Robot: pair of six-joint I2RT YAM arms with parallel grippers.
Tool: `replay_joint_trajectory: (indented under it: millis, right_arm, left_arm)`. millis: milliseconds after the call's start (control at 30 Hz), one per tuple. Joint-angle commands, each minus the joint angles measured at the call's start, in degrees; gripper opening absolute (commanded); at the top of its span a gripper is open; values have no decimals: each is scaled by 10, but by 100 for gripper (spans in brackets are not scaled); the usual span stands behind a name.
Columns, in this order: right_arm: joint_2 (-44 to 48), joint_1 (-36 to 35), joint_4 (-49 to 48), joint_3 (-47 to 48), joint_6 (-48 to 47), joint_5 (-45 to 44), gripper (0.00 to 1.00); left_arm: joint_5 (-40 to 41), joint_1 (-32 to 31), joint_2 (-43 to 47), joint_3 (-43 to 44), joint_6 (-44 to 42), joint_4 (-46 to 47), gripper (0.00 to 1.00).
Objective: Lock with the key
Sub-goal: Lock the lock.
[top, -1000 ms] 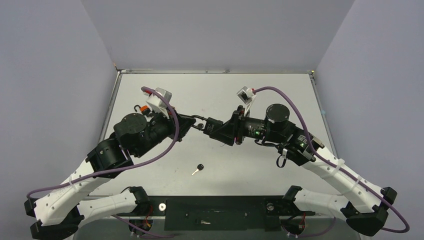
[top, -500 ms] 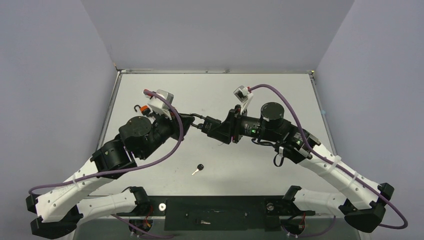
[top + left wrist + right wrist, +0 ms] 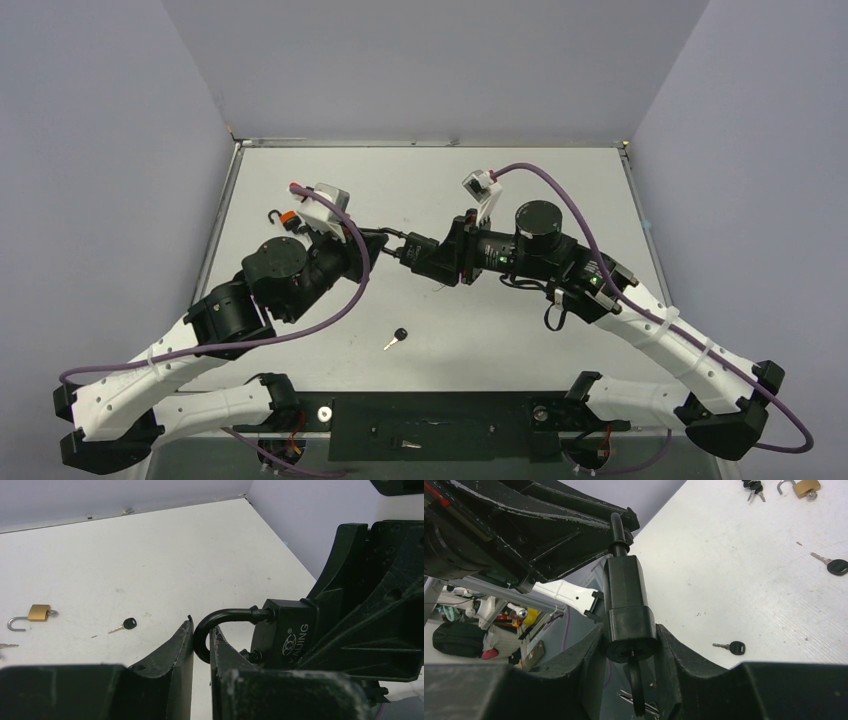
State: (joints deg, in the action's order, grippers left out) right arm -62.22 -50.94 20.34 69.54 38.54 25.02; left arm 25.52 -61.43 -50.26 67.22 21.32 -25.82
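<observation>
A black padlock point(image 3: 416, 247) hangs in the air between my two grippers at mid-table. My left gripper point(image 3: 201, 636) is shut on its curved shackle point(image 3: 222, 617), with the lock body point(image 3: 287, 635) just to the right. My right gripper point(image 3: 630, 647) is shut on the padlock body point(image 3: 626, 602), one finger on each side. A black-headed key point(image 3: 636, 685) sticks out of the keyhole on the lock's underside, between those fingers. From above, the left gripper point(image 3: 385, 243) and right gripper point(image 3: 428, 256) meet tip to tip around the lock.
A loose black-headed key point(image 3: 396, 338) lies on the table in front of the grippers. A small brass padlock point(image 3: 38, 612) with an open shackle lies at the back left, with more keys point(image 3: 754, 486) beside it. Another key point(image 3: 835, 566) lies nearby.
The right arm has drifted slightly to the left and the left arm slightly to the right, with the padlock held between them. The grips have not changed.
</observation>
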Motion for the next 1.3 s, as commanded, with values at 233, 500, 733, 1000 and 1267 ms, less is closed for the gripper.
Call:
replay_joint_trajectory:
  millis: [233,500,733,1000,1267]
  right_arm:
    - [-59,-25,-60,81,-38,-116,0]
    - [-100,-44,-29,118,-60,-150,0]
    - [-110,-43,-14,138,-71,-163,0]
    - [-113,-43,-8,162,-80,-163,0]
    - [-118,-43,-24,179,-75,-157,0]
  left_arm:
    - [-146,-111,-38,21,36,72,0]
    - [-169,-136,-54,56,45,75,0]
    - [-190,-152,-73,73,42,56,0]
    - [-176,-152,-70,57,45,27,0]
    - [-206,-153,-89,43,61,42,0]
